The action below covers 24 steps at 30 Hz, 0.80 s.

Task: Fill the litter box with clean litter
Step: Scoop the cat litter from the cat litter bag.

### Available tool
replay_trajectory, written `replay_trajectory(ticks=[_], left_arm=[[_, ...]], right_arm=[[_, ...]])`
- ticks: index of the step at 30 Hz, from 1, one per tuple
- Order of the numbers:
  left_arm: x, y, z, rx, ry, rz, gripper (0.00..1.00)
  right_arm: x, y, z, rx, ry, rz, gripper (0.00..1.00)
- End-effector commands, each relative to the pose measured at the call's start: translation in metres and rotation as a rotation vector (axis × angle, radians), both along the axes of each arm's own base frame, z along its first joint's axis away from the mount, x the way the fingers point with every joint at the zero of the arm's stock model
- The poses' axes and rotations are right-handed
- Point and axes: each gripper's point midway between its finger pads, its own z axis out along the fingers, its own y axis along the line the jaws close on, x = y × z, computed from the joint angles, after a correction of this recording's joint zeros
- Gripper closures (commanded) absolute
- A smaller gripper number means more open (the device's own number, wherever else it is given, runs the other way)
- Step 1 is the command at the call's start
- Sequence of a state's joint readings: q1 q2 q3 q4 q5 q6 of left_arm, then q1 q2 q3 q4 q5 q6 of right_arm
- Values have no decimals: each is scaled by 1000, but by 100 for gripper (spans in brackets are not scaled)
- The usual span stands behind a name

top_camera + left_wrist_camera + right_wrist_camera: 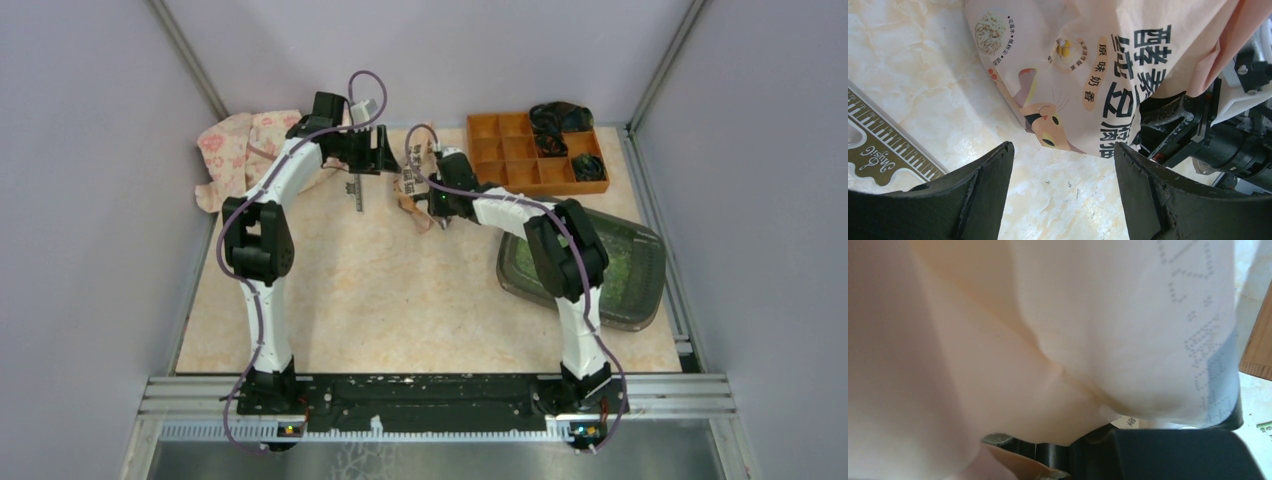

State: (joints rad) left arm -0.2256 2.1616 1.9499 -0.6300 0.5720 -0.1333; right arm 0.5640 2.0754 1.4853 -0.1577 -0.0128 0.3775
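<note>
The litter box, a dark rounded tray, lies at the right under my right arm, with light-green clean litter spread inside it. A pink printed bag with a cat picture stands mid-table at the back. My right gripper is at the bag's right side and shut on it. In the right wrist view the bag's pale sheet fills the frame and hides most of the right gripper. My left gripper hangs open just left of the bag, with only bare tabletop between its fingers.
An orange compartment tray holding black items sits at the back right, just beyond the litter box. A pink floral cloth lies at the back left. A ruler rests on the table below my left gripper.
</note>
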Motion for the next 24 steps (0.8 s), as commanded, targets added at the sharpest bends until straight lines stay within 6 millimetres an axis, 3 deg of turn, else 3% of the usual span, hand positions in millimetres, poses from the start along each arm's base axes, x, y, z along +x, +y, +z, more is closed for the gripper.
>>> replay_trajectory(ticks=[1,15,24], left_arm=[[2,0,22,0,-59,-14,21],[2,-7,58,-70,-60,19,18],[7,-6,80,-82,-84,55,18]], right_arm=[[4,9,25,26,-182,1,100],[-15,-14,86,73,-443,-77,100],[-36,-14,105,90,-390,-48,100]])
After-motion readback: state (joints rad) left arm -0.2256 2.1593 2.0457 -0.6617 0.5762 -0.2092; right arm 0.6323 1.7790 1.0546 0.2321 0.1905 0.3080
